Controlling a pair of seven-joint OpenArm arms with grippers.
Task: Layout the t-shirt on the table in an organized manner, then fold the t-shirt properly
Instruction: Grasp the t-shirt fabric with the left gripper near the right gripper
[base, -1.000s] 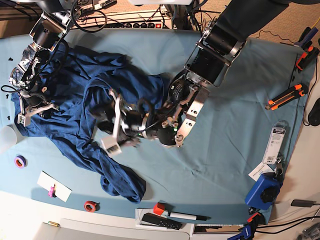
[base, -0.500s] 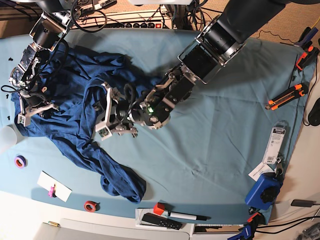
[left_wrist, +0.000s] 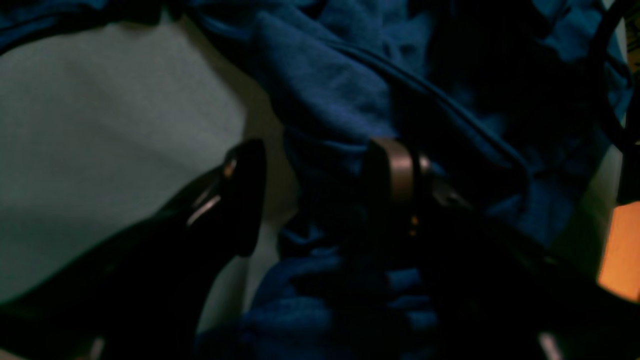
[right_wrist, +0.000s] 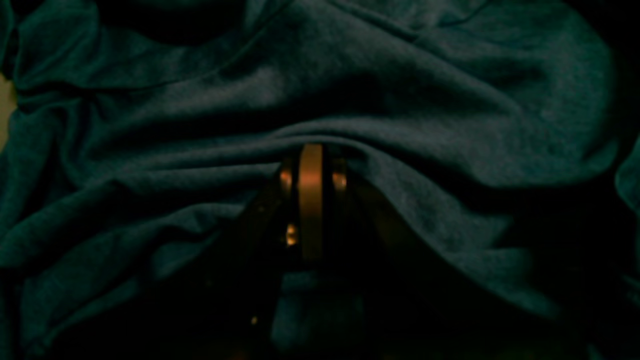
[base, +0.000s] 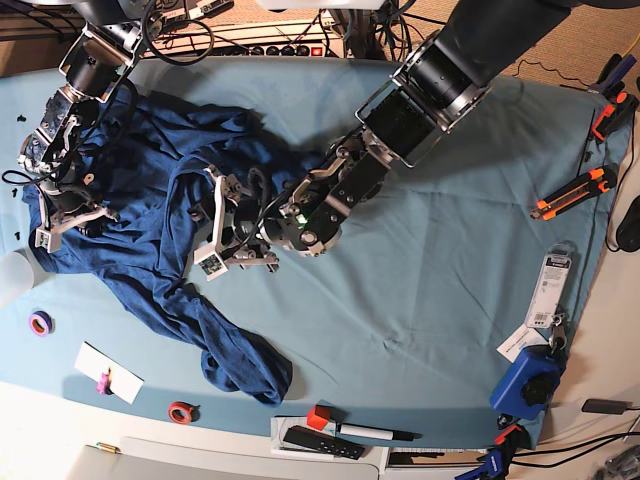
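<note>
One t-shirt (base: 140, 215) lies on the counter (base: 440, 270). Beside it: two tape rolls (base: 40, 323), one marker (base: 365, 432), one remote (base: 322, 442).

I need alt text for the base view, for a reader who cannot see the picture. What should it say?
Seen from above, a crumpled dark blue t-shirt lies on the left part of the table. The left claw is open over the shirt's middle; the right claw is shut on its left edge. Small tools lie along the right and front edges.
</note>
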